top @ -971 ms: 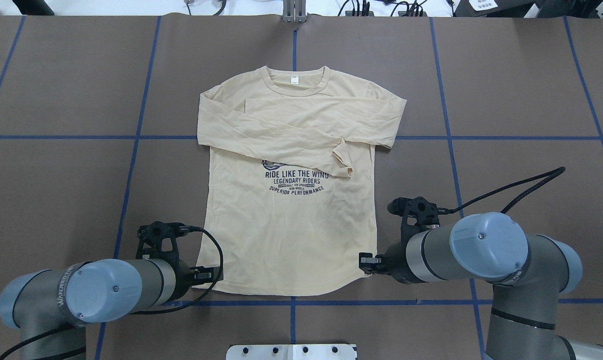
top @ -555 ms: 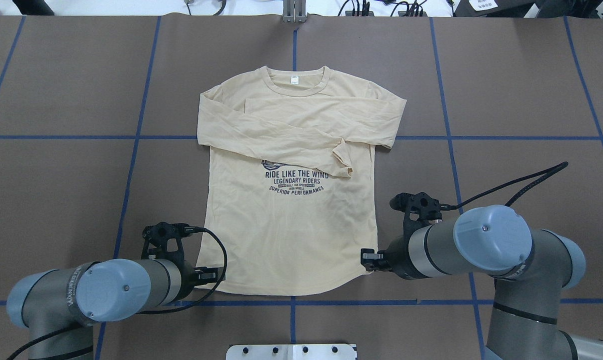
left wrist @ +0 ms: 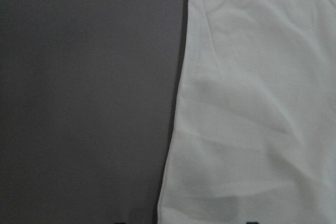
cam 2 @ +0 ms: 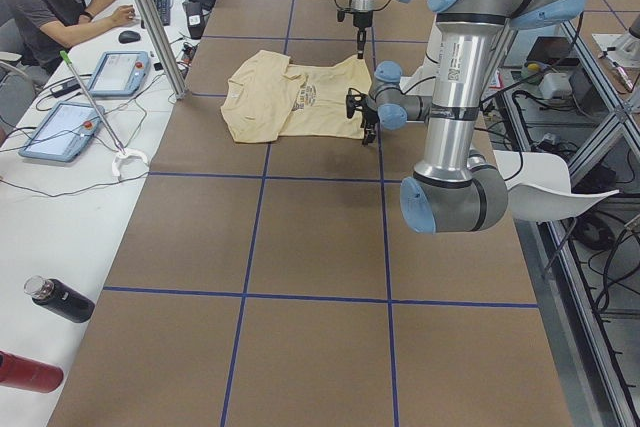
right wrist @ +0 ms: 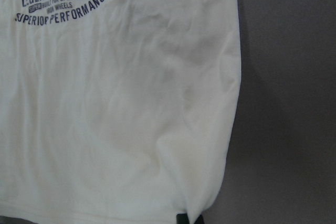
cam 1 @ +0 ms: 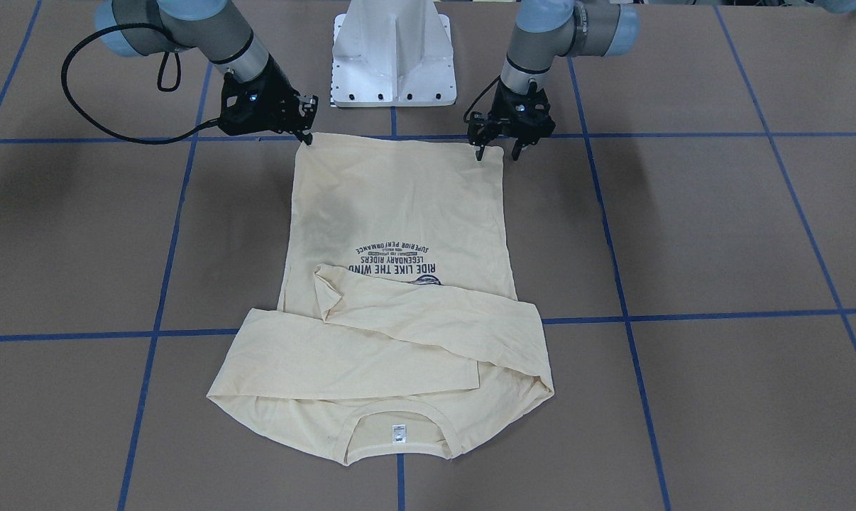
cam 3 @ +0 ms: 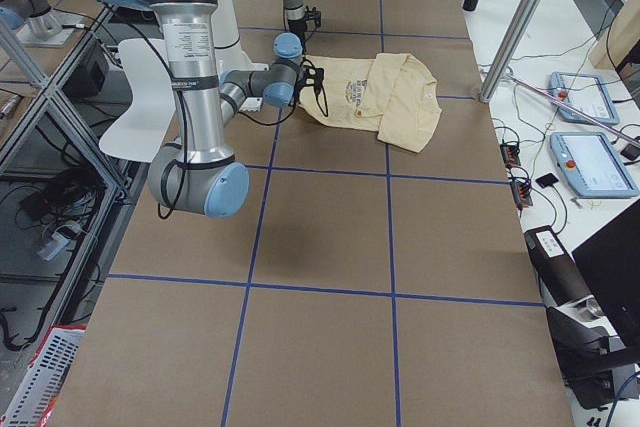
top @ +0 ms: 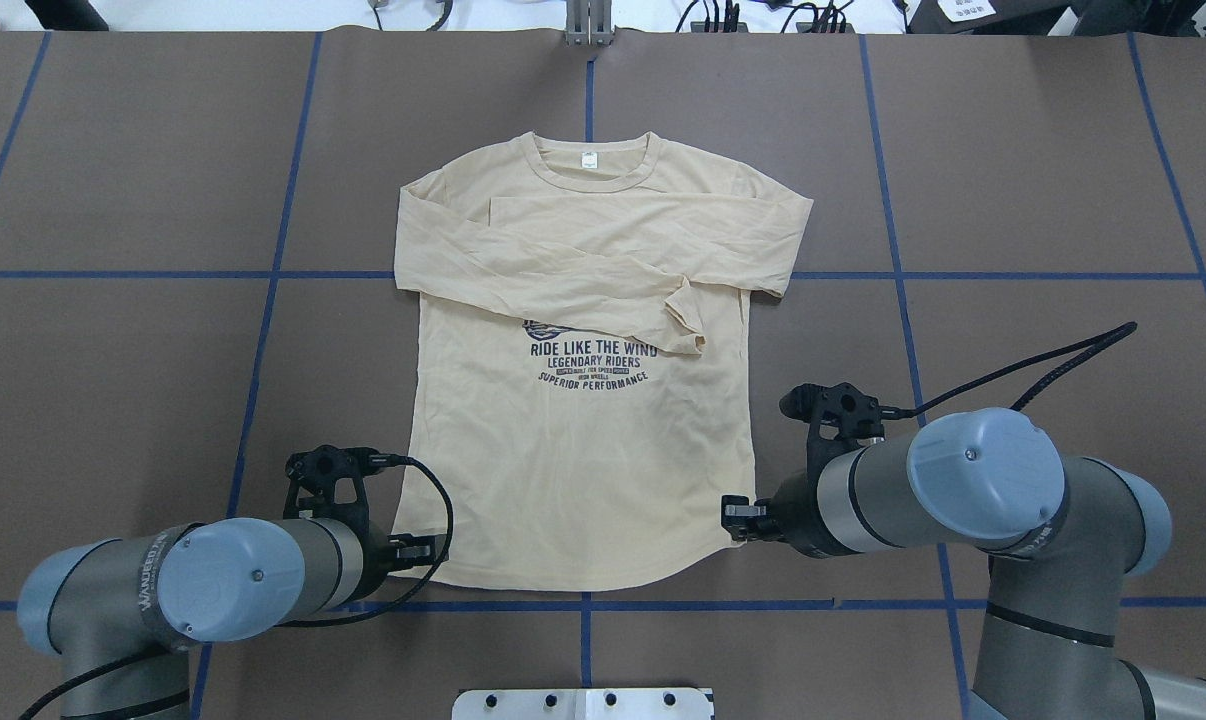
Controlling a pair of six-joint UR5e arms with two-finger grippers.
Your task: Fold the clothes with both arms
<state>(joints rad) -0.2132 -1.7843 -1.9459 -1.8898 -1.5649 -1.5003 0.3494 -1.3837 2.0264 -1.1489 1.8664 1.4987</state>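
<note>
The cream long-sleeved shirt [top: 578, 470] lies flat on the brown table, print up, collar at the far side, both sleeves folded across the chest. It also shows in the front view [cam 1: 399, 206]. My left gripper [top: 418, 548] is at the hem's left corner; in the front view [cam 1: 497, 152] its fingers stand apart, astride that corner. My right gripper [top: 731, 514] is at the hem's right corner [cam 1: 304, 136]. In the right wrist view two dark tips pinch the hem, and creases run to them. The left wrist view shows the shirt's side edge [left wrist: 176, 129].
The white pedestal base [cam 1: 394, 57] stands just behind the hem, between the arms. Blue tape lines [top: 263, 340] grid the table. An operator [cam 2: 50, 7] sits at a side bench with tablets; bottles [cam 2: 60, 299] lie near that bench's end.
Both arms have shifted slightly: the left one a little to the right, the right one a little forward. The grippers stay at the hem corners. The shirt has not moved.
</note>
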